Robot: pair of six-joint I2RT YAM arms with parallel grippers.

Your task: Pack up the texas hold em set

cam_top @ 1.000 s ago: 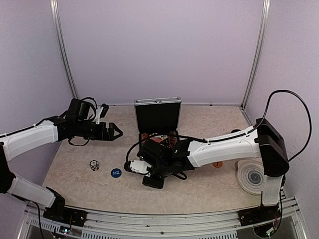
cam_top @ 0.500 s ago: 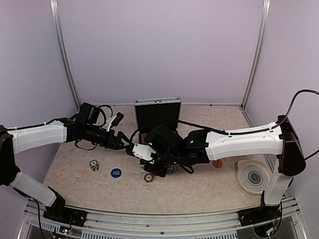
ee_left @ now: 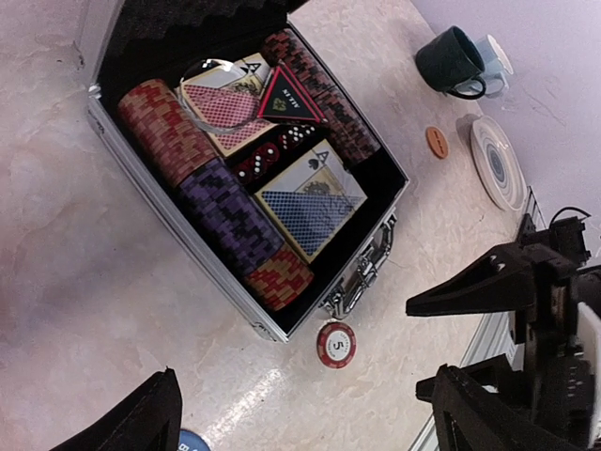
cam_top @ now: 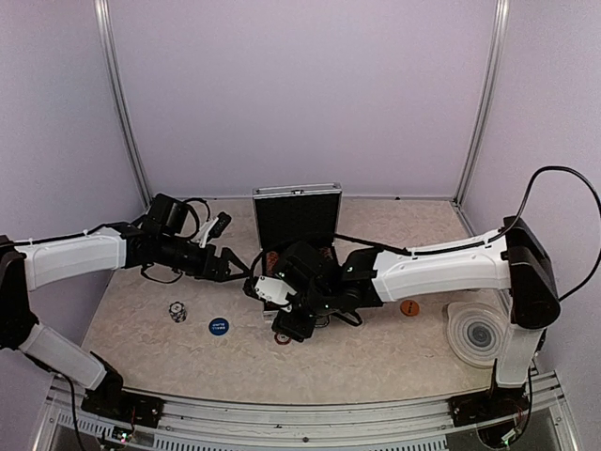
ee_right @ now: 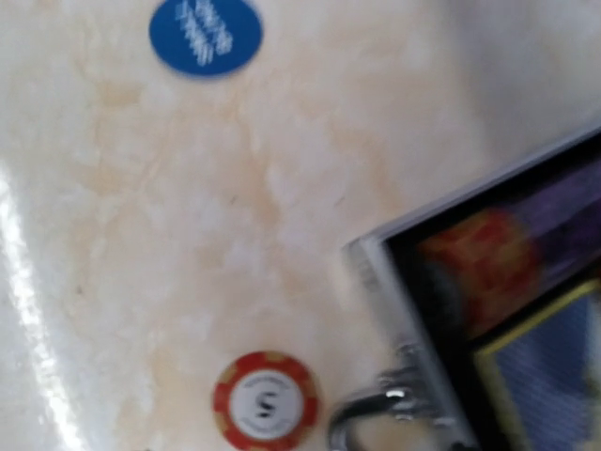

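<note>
1. The left arm (cam_top: 80, 258) holds its jaws released. The fingers (ee_left: 141, 423) are spread wide, with only the pale marbled tabletop (ee_left: 56, 282) between them.
2. Straight ahead of the left jaws sits the small ribbed silver aluminium case (ee_left: 178, 221). Its lid is raised and its inside is black.
3. Inside the case, a row of red and purple striped chips (ee_left: 202, 183) lines the long wall, and a second dark red row (ee_left: 324, 108) lines the opposite one.
4. Between the rows lie a red-backed card deck (ee_left: 223, 115), a blue-backed card deck (ee_left: 310, 202) and several small dice (ee_left: 272, 150).
5. A black triangle with a red edge (ee_left: 286, 97) rests on the far end of the red deck.
6. A single round red chip marked 5 (ee_left: 335, 344) lies flat on the tabletop. It is between the left jaws and the case, just beside the latch side.
7. The right arm (cam_top: 441, 268) reaches across so that its jaws hang over that chip, close to the front of the case. The wrist view is blurred, but these jaws are partly released, not clenched.
8. A round blue button (ee_right: 206, 34) lies well apart from the right jaws, on the side away from the case.
9. Beyond the case from the left jaws are a small round orange button (ee_left: 437, 142), a round grey ringed coaster (ee_left: 498, 160), a dark green mug (ee_left: 451, 61) and a pale-blue mug (ee_left: 492, 52).
</note>
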